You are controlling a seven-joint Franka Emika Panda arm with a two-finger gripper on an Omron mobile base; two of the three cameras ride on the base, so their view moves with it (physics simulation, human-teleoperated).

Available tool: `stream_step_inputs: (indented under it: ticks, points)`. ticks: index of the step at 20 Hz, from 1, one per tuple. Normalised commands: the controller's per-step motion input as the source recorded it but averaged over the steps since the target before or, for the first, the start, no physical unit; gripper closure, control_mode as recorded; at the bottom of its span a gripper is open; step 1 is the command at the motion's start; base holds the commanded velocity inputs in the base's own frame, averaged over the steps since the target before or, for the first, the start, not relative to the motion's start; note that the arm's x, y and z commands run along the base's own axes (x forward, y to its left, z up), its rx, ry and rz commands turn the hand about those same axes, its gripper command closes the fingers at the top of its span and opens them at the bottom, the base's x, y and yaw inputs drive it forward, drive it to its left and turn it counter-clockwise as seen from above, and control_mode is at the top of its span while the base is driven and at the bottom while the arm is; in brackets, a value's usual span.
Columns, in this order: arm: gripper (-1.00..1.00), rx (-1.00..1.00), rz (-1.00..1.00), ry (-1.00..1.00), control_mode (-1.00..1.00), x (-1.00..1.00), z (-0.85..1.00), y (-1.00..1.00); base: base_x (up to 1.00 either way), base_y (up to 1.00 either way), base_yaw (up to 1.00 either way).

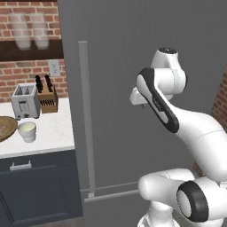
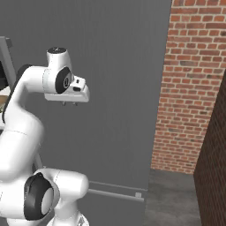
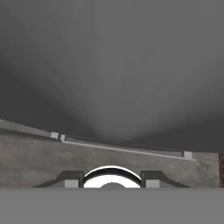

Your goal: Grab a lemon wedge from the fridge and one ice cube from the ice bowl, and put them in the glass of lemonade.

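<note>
Your fingers [image 2: 69, 104] point down in front of the closed fridge [image 1: 133, 53], with nothing between them — how wide they stand you cannot tell. Far to their left, on the white counter [image 1: 53, 128], you see the glass of lemonade [image 1: 27, 131], and the ice bowl [image 1: 5, 128] just beside it. The toaster [image 1: 25, 101] and knife block [image 1: 46, 95] stand behind.
</note>
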Motion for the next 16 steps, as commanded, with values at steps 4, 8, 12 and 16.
stream_step_inputs:
  ticks: [4,8,12,16]
  points:
    - [-1.00,0.00,-0.01,0.00,-1.00,-0.31,-0.03,-0.04,0.00,0.00,0.00]
    - [-1.00,0.00,-0.06,-0.01,-1.00,-0.83,-0.02,-0.26,0.00,0.00,0.00]
    - [-1.00,0.00,-0.06,-0.01,-1.00,-0.72,-0.02,-0.27,0.00,0.00,0.00]
    - [-1.00,0.00,-0.06,-0.03,-1.00,-0.46,-0.11,-0.17,0.00,0.00,0.00]
